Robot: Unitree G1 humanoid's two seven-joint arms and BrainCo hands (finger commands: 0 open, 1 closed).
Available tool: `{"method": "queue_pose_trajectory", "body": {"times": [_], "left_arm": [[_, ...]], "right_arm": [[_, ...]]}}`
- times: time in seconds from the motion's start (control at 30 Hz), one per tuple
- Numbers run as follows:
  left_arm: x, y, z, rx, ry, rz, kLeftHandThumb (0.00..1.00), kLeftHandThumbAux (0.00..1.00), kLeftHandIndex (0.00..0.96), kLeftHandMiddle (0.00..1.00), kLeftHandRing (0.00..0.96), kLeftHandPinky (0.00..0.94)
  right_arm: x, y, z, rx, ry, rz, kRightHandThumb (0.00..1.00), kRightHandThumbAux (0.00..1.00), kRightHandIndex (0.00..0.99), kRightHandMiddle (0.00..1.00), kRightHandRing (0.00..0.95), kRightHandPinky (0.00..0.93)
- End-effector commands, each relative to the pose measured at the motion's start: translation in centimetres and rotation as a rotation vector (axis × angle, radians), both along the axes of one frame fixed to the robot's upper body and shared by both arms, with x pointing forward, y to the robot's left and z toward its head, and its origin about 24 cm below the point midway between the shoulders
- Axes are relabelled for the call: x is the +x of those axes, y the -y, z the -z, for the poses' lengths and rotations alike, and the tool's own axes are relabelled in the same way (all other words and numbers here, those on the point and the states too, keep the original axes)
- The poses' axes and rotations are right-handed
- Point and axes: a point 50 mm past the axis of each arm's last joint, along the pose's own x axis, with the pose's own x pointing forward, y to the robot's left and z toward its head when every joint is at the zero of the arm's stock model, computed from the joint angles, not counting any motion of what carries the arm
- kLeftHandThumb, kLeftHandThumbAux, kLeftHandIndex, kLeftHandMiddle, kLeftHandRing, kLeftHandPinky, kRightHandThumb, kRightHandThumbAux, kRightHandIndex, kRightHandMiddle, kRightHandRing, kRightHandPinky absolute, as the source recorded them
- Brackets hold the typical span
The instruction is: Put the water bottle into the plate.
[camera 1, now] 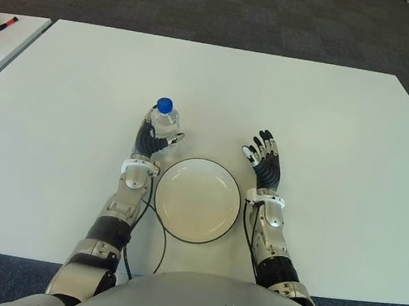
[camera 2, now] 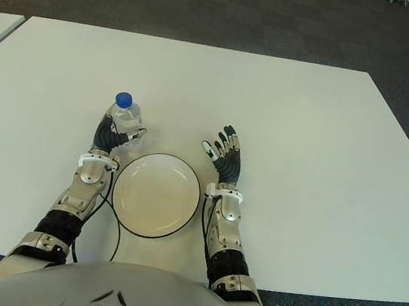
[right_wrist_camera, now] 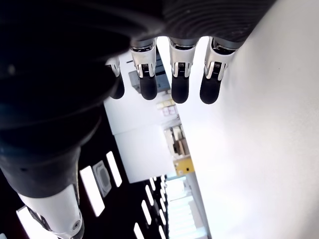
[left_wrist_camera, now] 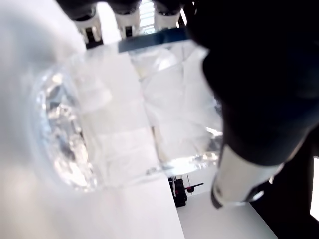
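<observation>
The left robot hand wraps its fingers around the upright water bottle, ready to carry it. The plate lies just beside it, toward the desk's near edge. The right robot hand, fingers spread and empty, shows on the plate's other side, out of the way.

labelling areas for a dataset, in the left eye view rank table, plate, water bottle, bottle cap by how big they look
1. table
2. plate
3. water bottle, held in the left hand
4. bottle cap

The bottle stands taller toward the camera, but the gaps are wide enough to rank.
</observation>
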Motion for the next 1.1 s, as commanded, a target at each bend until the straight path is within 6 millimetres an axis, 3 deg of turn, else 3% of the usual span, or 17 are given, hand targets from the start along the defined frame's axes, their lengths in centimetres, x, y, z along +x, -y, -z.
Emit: {"method": "queue_pose_trajectory", "body": {"times": [0.03,0.73,0.8,0.87,1.0,1.1], "left_arm": [[0.13,0.22,0.26,0.005,-0.016,0.019,0.0,0.83,0.056,0.018,0.0,0.0],[0.18,0.25,0.24,0.029,-0.013,-0.005,0.0,0.816,0.08,0.038,0.009,0.0],[0.23,0.19,0.29,0.03,-0.017,-0.013,0.009,0.819,0.087,0.051,0.023,0.032],[0.25,0.16,0.27,0.032,-0.013,-0.028,0.093,0.822,0.11,0.088,0.068,0.098],[0.44,0.19,0.03,0.046,0.019,-0.069,0.496,0.764,0.296,0.274,0.29,0.341],[0.5,0.41,-0.27,0.067,0.063,-0.104,0.684,0.717,0.364,0.401,0.444,0.492]], "right_arm": [[-1.24,-3.74,1.55,0.136,-0.128,-0.002,0.063,0.786,0.089,0.106,0.097,0.137],[-1.23,-3.77,1.56,0.141,-0.127,-0.005,0.07,0.787,0.087,0.102,0.093,0.135],[-1.23,-3.77,1.56,0.144,-0.127,-0.005,0.071,0.787,0.088,0.103,0.094,0.136],[-1.24,-3.78,1.55,0.148,-0.126,-0.005,0.072,0.787,0.089,0.104,0.095,0.137],[-1.25,-3.79,1.52,0.15,-0.123,-0.008,0.07,0.787,0.087,0.103,0.094,0.132],[-1.25,-3.79,1.49,0.148,-0.121,-0.011,0.068,0.789,0.085,0.102,0.093,0.131]]}}
